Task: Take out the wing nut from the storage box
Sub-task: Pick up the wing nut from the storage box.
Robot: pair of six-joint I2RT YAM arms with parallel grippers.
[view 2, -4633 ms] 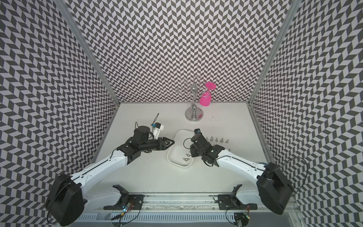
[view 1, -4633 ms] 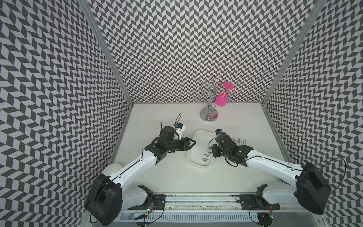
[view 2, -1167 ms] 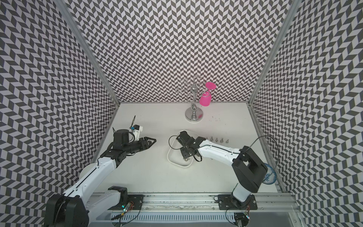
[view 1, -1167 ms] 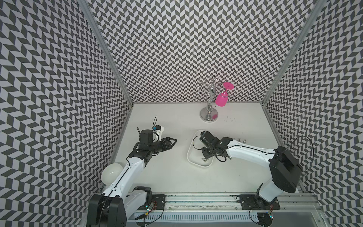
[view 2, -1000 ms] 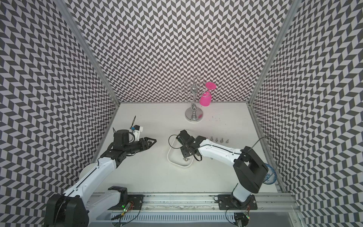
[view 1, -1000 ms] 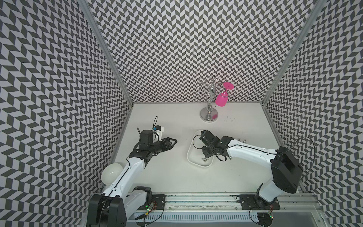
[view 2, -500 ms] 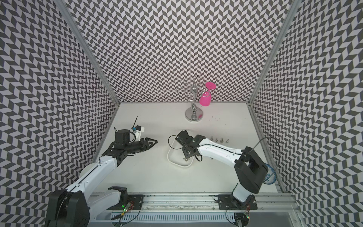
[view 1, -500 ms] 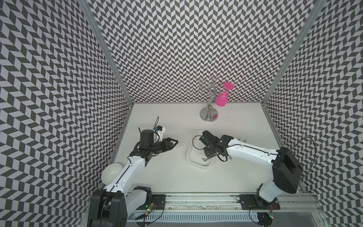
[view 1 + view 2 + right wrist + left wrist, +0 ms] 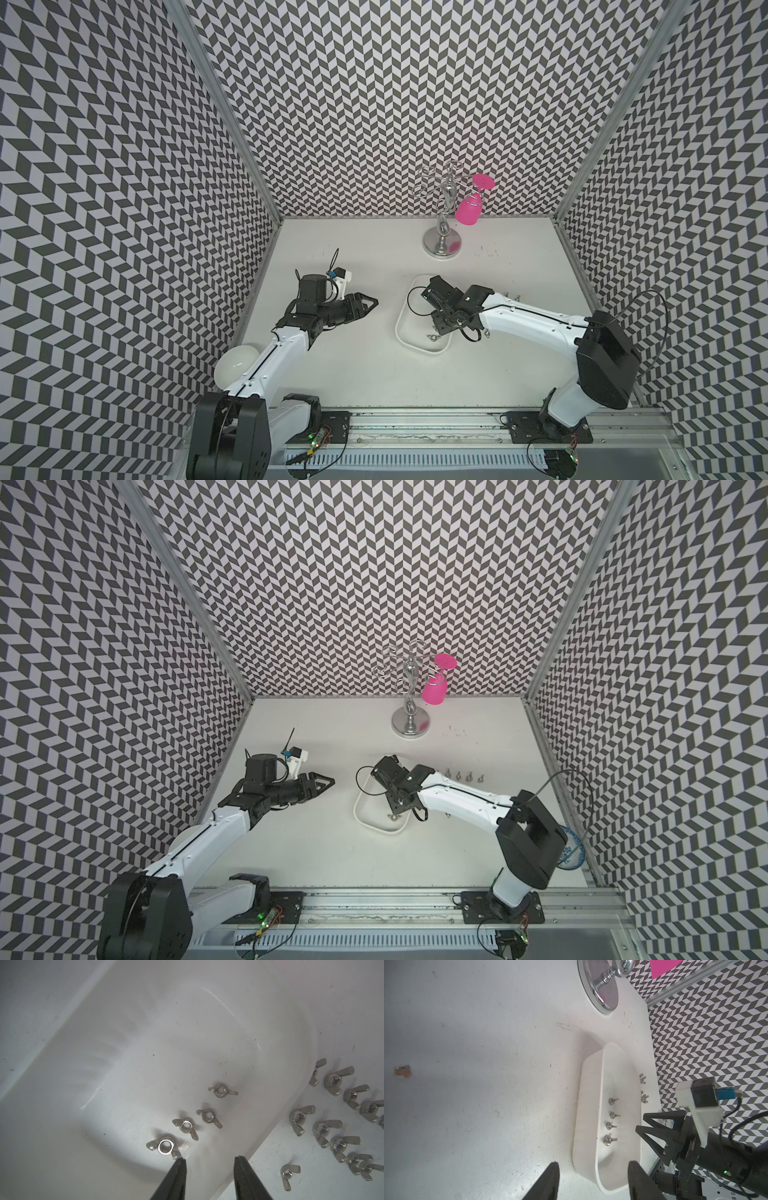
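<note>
**Entry: nut removal, part done (judged from how things lie).**

**Box** point(image 9: 405, 332): white tray, flat on the table point(image 9: 365, 374), about mid-table.

**Contents:** four nuts point(image 9: 208, 1115) in a loose row on the box floor, holes upward.

**Outside:** loose nuts point(image 9: 301, 1118) clustered on the table just beside the box wall, on the right arm's side. About a dozen in the right wrist view. Only a short row of them clear of the arm in a top view.

**Done:** by the look of it, most of the stock already out.

**Left:** the four inside. Present step judged to be the reach for the nearest nut point(image 9: 165, 1147), with no grasp made yet.

**Right gripper** point(image 9: 209, 1159): over the box, fingertips at about rim height or higher.
- Jaws: apart by a middling gap, nothing between them, nothing held.
- One finger point(image 9: 176, 1178) roughly above a wing of the nearest nut. Not touching.
- Nearest nut off to one side of the gap, not within it.
- Likely need before closing: a small sideways shift and a move down to bring the nut between the jaws.
- Risk: nudging the nut away across the smooth floor.

**Left gripper** point(image 9: 593, 1162): in the air over bare table, on the far side of the box from the loose nuts, pointing towards the box but apart from it.
- Jaws: wide apart, empty.
</note>
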